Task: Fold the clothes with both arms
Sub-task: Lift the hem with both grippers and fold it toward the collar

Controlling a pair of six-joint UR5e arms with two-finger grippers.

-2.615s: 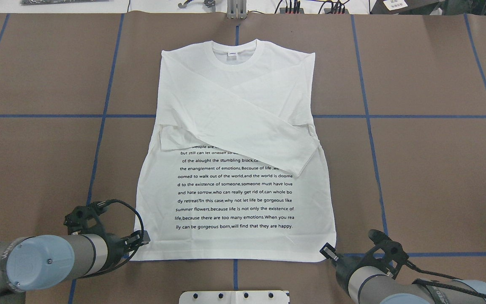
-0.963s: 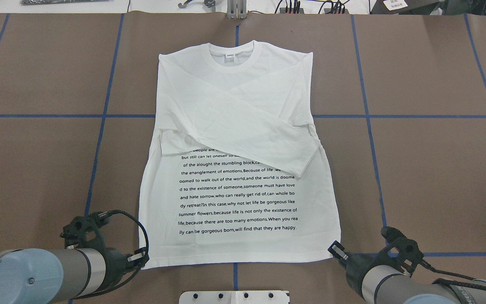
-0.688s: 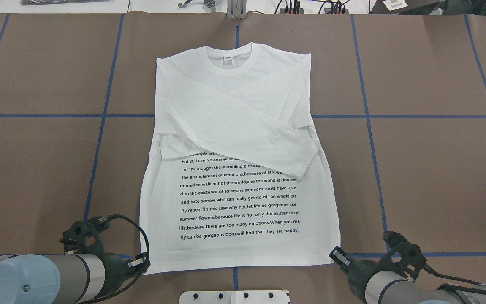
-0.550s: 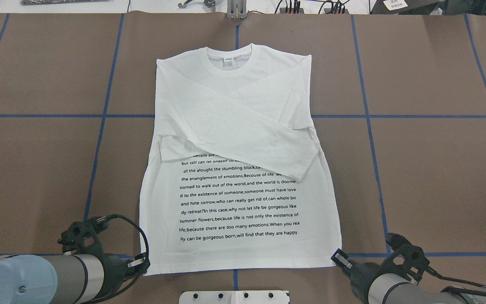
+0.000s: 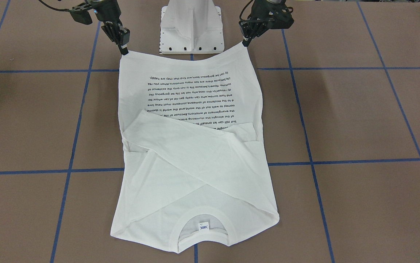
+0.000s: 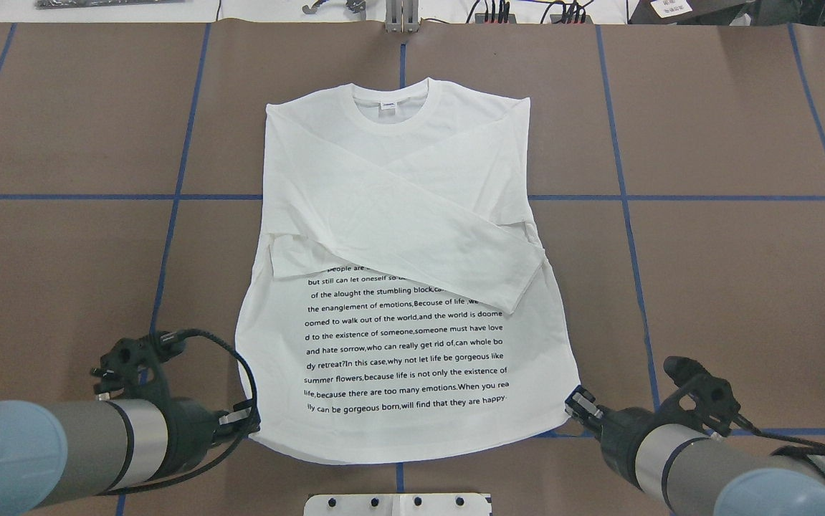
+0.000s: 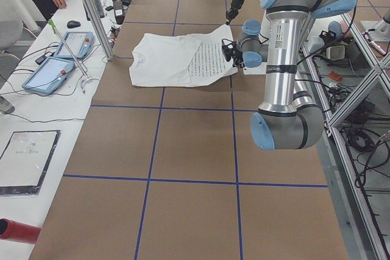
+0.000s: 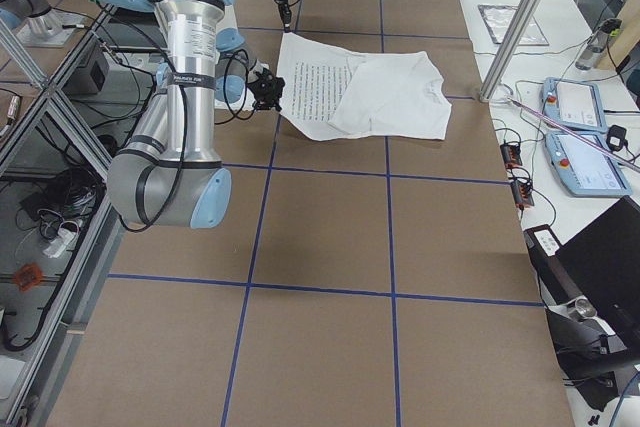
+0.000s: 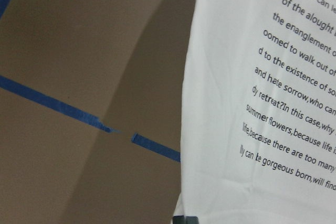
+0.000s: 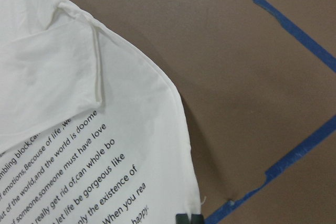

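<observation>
You have the white long-sleeved cotton T-shirt (image 6: 398, 179) lying print side up in the middle of the brown paper-covered tabletop (image 6: 742, 287) with its blue tape grid. Its ribbed round collar (image 6: 392, 116) points away from the robot. Both sleeves (image 6: 419, 236) are folded across the chest, one crossing over the other. The upper one covers the top lines of the block of black printed text (image 6: 405, 351).

Your left black two-finger end effector (image 6: 246, 418) is clamped on the hem corner on its side. The right black two-finger end effector (image 6: 578, 403) pinches the opposite hem corner. Both corners are raised off the tabletop, and the hem (image 6: 383, 455) between them sags in a curve. Each wrist camera shows a dark shadow beside the shirt's edge.

The collar end and the sleeves lie flat. In the front-facing view the white flared pedestal base (image 5: 192, 25) stands just behind the hem, between the two end effectors.
</observation>
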